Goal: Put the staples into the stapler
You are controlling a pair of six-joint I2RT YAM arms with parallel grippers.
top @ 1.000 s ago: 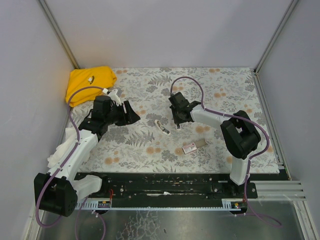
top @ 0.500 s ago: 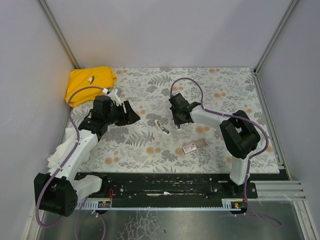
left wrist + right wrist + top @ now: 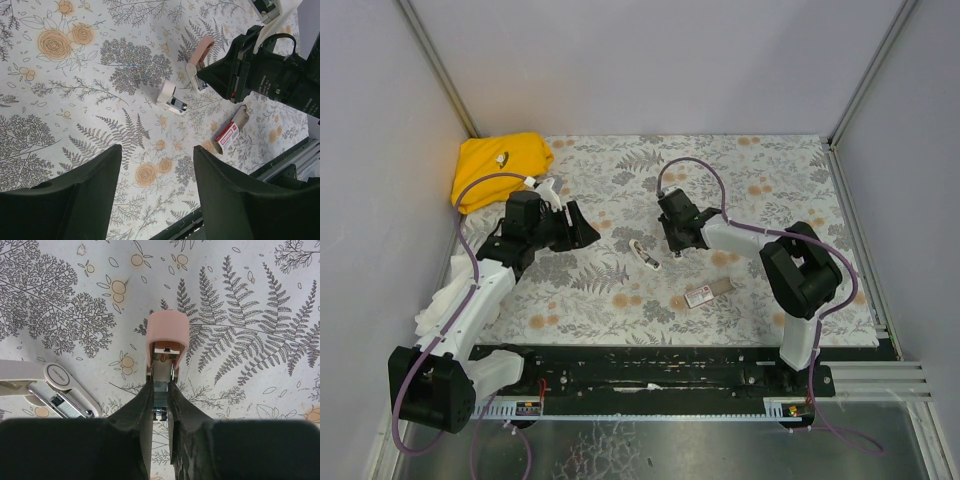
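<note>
**A:** Which step is this?

**B:** Readying the stapler, I'd judge; the right gripper [image 3: 161, 390] is pinched narrow on the near end of the pink-capped stapler [image 3: 168, 327]; a metal channel shows between its fingers [image 3: 140, 410] and the cap points far; it sits about mid-table on the floral mat [image 3: 770, 180]; whether it rests there or is just lifted I cannot tell.

**A:** And the other arm?

**B:** The left gripper [image 3: 157, 150] hangs over the mat to the left, jaws wide, holding nothing.

**A:** Where are the staples?

**B:** No loose strip shows; the red-and-white box [image 3: 698, 296] lies near and a little right of the stapler, its grey tray [image 3: 243, 116] slid partly out; it is too small to tell whether a strip lies in it.

**A:** So what next?

**B:** Probably the channel must be laid open and held steady while the free gripper fetches a strip from the tray; so thin a strip calls for a fine, level pinch.

**A:** Anything in the way?

**B:** A white piece [image 3: 60, 385] with a dark metal part lies just left of the stapler, apart from it, between the two grippers; it could be nudged on the way to the box; the yellow cloth [image 3: 500, 165] is well off at the far left corner.
</note>
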